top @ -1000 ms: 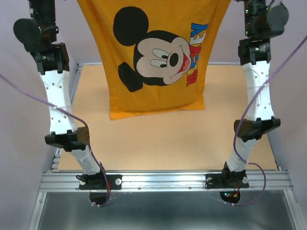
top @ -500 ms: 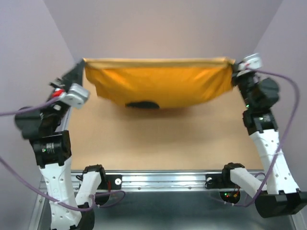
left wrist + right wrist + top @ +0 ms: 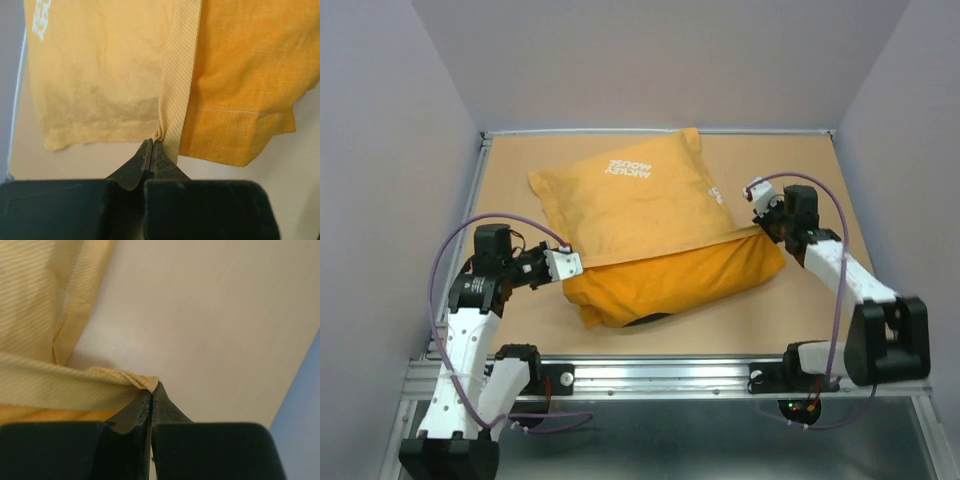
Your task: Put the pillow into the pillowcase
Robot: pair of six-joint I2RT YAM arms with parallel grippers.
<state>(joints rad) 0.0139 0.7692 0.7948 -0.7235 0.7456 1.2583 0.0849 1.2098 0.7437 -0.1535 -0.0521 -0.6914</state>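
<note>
The pillowcase (image 3: 640, 235) was in the middle of the top view, its hem held up off the tan surface (image 3: 740, 320) by both grippers, and it looked fat and puffy. Its upper part was a pale orange-yellow with small white letters on it (they read upside down from this side). Its lower part was a deeper orange, and a little dark patch peeked out under the bottom edge. A striped hem ran across the pillowcase from lower left to upper right. The left gripper (image 3: 572, 263) sat at the left end of that hem, a bit left of the middle of the frame. In the left wrist view the left gripper (image 3: 151, 146) was clenched tight on a bunched bit of the hem, with the pillowcase (image 3: 100, 75) filling the top of the picture. The right gripper (image 3: 760, 224) sat at the right end of the hem, right of the middle of the frame. In the right wrist view the right gripper (image 3: 152, 388) was pinched on a small fold of the pillowcase (image 3: 40, 382), with the bare surface (image 3: 200, 315) beyond it. The pillow could not be seen on its own, so I cannot tell if it was inside. A purple cable (image 3: 445, 260) looped by the left arm.
</note>
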